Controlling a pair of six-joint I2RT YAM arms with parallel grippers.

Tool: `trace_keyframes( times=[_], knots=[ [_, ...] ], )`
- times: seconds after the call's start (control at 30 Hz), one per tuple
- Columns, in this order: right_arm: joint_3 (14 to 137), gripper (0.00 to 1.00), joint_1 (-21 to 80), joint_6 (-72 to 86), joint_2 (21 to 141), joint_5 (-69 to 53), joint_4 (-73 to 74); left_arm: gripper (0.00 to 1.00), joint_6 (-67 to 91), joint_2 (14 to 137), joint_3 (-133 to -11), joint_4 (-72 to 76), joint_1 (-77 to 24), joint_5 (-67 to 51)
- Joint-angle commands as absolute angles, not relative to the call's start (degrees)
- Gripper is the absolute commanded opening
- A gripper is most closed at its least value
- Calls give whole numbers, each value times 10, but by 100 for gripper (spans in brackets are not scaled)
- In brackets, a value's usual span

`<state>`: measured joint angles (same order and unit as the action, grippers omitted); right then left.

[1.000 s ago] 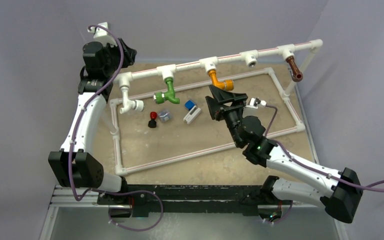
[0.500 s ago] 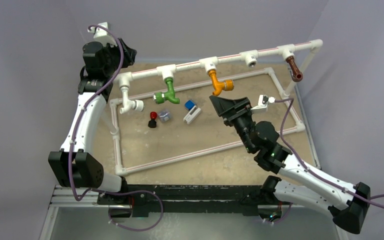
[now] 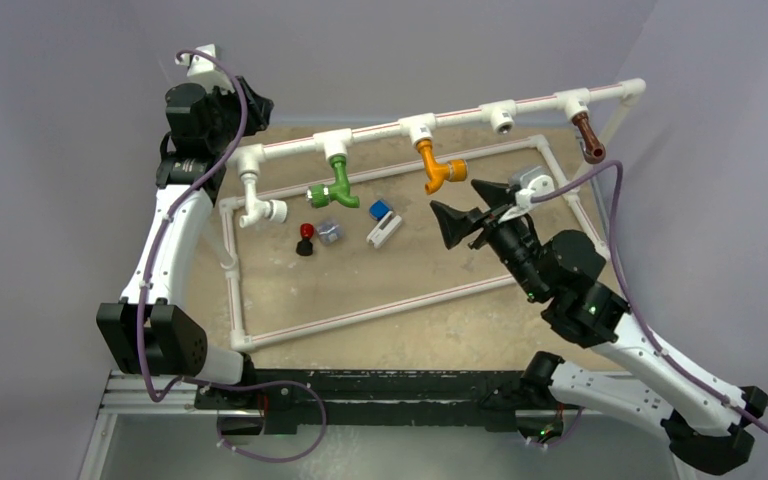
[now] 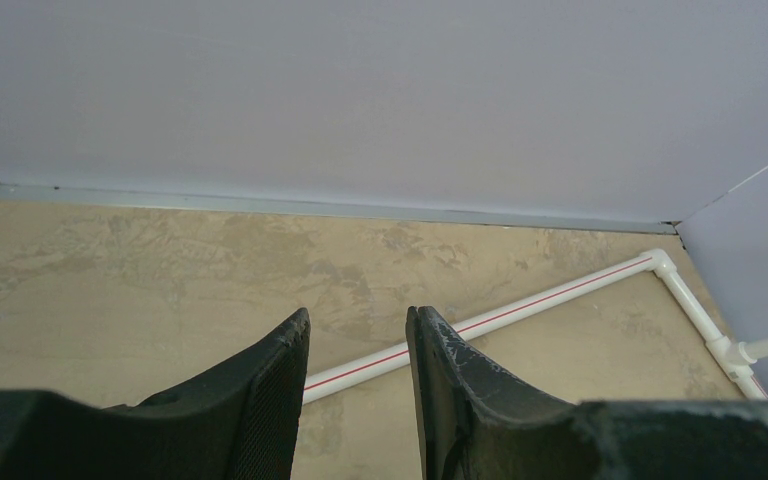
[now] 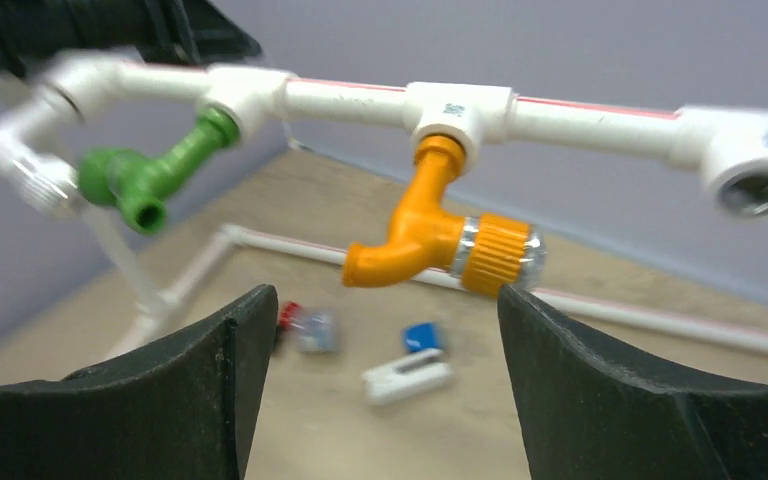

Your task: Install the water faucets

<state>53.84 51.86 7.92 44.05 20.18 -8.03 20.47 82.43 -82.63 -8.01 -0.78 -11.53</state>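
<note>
four taps hang from far white pipe (image 3: 460, 115): white tap far left, green tap (image 3: 335, 185) left, orange tap (image 3: 438, 170) middle, brown tap (image 3: 589, 138) right. all seated in sockets, so likely need no holding. right gripper (image 3: 453, 195) wide apart, empty, near orange tap, not touching. left gripper (image 4: 355, 315) slightly apart, empty, far left.

**Left wrist: parted fingers over a red-striped pipe**

The left gripper (image 4: 358, 318) fills the bottom edge, its two black fingers (image 4: 260, 400) a little apart with nothing between them. Behind the gap, the white pipe (image 4: 520, 312) with its red stripe runs up and rightward across the tan table (image 4: 110, 280) to an elbow (image 4: 664, 264). From that elbow a pipe leg (image 4: 695, 305) descends to a tee fitting (image 4: 730, 350). Beyond the pipe rises a plain grey wall (image 4: 380, 90).
</note>
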Motion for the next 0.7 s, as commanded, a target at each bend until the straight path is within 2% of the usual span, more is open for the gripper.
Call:
trace_keyframes(
  times=[0.0, 0.3, 0.43, 0.67],
  knots=[
    [585, 82, 521, -180, 447, 186, 14, 40, 209, 864, -780, -173, -6, -121],
    [605, 82, 522, -480, 452, 156, 51, 40, 208, 865, -780, -173, -7, -123],
    [580, 80, 522, -575, 461, 205, 8, 40, 209, 865, -780, -173, -7, -124],
    [518, 79, 550, -719, 482, 270, -150, 40, 209, 866, -780, -173, -6, -124]
  ],
)
